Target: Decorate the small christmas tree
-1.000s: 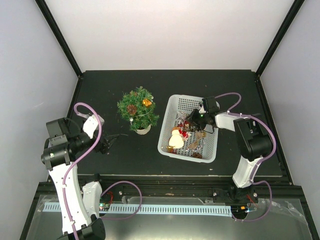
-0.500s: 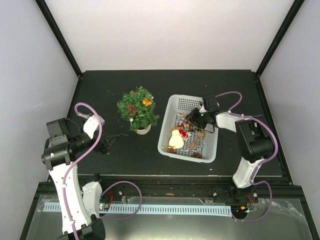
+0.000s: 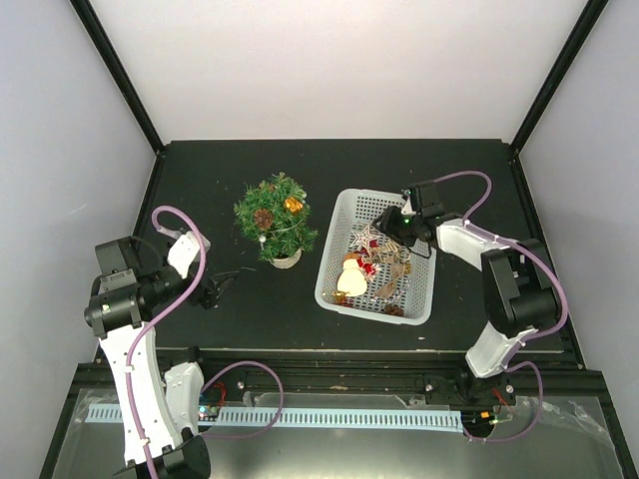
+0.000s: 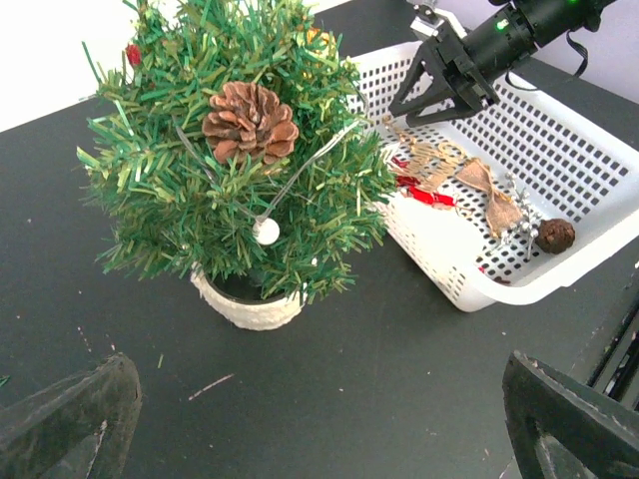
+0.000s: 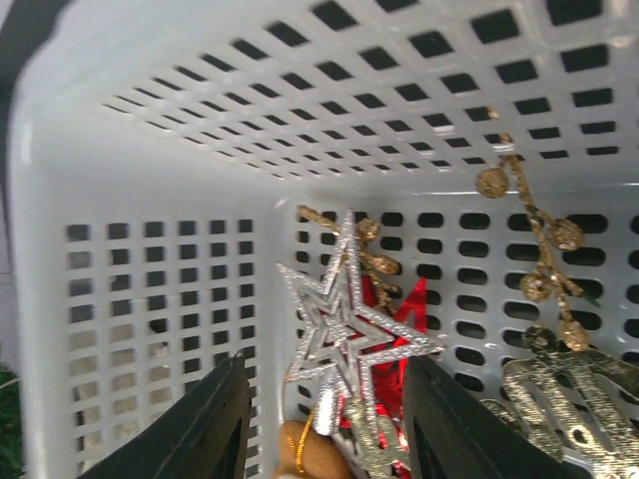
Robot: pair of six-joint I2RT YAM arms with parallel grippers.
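The small christmas tree (image 3: 275, 228) stands in its white pot (image 4: 248, 304) left of the white basket (image 3: 329, 274). A pine cone (image 4: 250, 120) and a gold ornament (image 3: 293, 205) hang on the tree. My right gripper (image 3: 389, 226) is inside the basket's far end, open. Its jaws stand on either side of a silver glitter star (image 5: 354, 319) and do not touch it. My left gripper (image 3: 222, 282) hovers high over the table left of the tree, wide open and empty, its fingers (image 4: 70, 419) at the bottom corners of the left wrist view.
The basket holds several ornaments: a snowman figure (image 3: 351, 277), a gold berry sprig (image 5: 539, 230), a burlap bow (image 4: 489, 185), a brown ball (image 4: 555, 235) and red pieces. The basket wall (image 5: 150, 299) is close on the right gripper's left. Black frame posts edge the table.
My right gripper's jaws have spread apart, and the arm has shifted slightly toward the basket's far end. The left arm has not moved.
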